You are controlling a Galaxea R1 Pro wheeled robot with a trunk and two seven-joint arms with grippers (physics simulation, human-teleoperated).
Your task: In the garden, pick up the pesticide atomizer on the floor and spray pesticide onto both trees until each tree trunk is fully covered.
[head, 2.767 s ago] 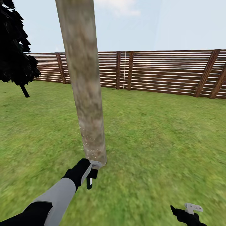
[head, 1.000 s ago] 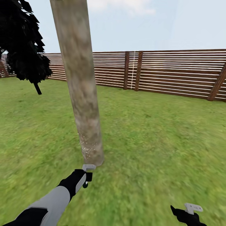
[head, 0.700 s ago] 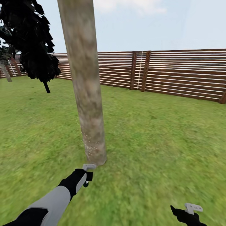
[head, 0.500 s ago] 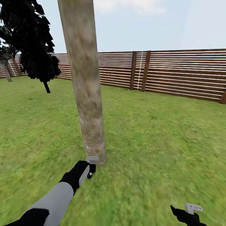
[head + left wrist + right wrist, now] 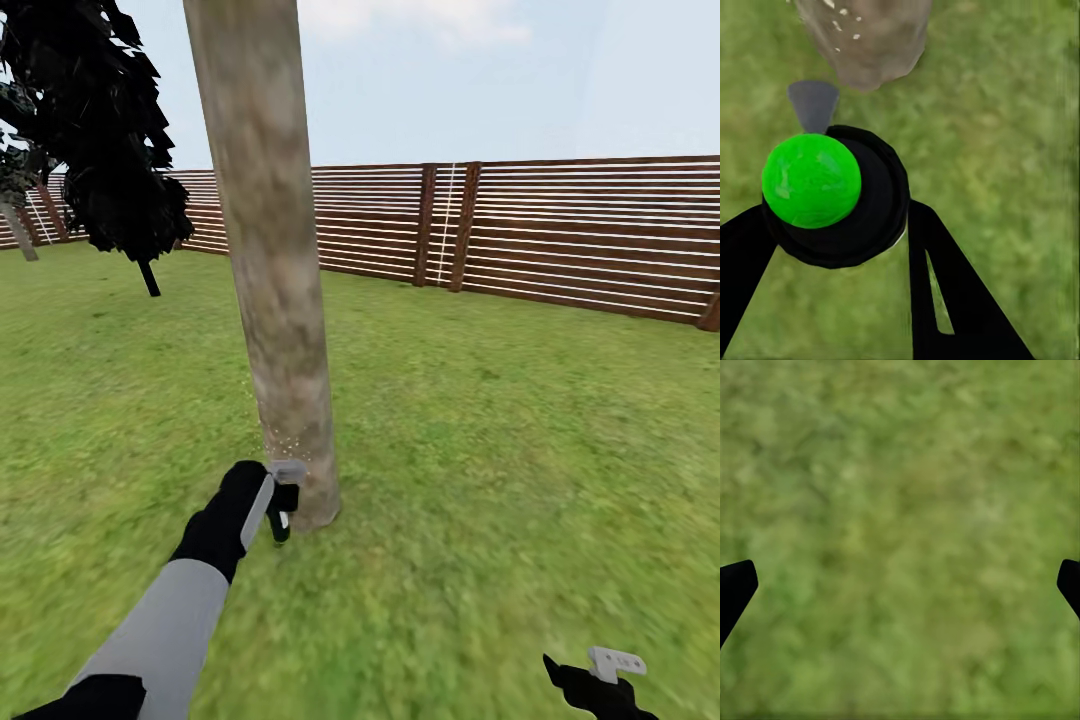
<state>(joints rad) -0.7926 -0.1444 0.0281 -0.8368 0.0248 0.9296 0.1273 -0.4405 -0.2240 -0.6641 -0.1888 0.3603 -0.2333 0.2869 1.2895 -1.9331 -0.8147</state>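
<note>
At the far left of the head view a black-leaved tree (image 5: 95,120) with a thin dark trunk stands on the lawn (image 5: 500,430), well apart from the robot, with a brown slatted wooden fence (image 5: 560,235) running behind it across the width of the garden. Next comes the left arm, reaching forward and up from the lower left, its left tool (image 5: 283,492) clamped on the pesticide atomizer (image 5: 282,510), a small black bottle with a white mark that hangs just beside the foot of the tree trunk (image 5: 270,250). The trunk is a thick, mottled grey-brown column, leaning slightly, that rises out of the top of the picture; tiny whitish specks of pesticide (image 5: 285,440) dot its lower part just above the tool. In the left wrist view the atomizer (image 5: 840,195) appears end-on as a round black body with a bright green knob and a small grey nozzle aimed at the base of the trunk (image 5: 866,37), where a few pale specks (image 5: 840,22) sit on the bark; the dark fingers (image 5: 945,292) close in on the bottle from both sides. At the lower right of the head view the right tool (image 5: 606,672) hangs low over the grass, and in the right wrist view its fingertips (image 5: 735,585) stand wide apart at the edges, with grass (image 5: 900,532) between them.
</note>
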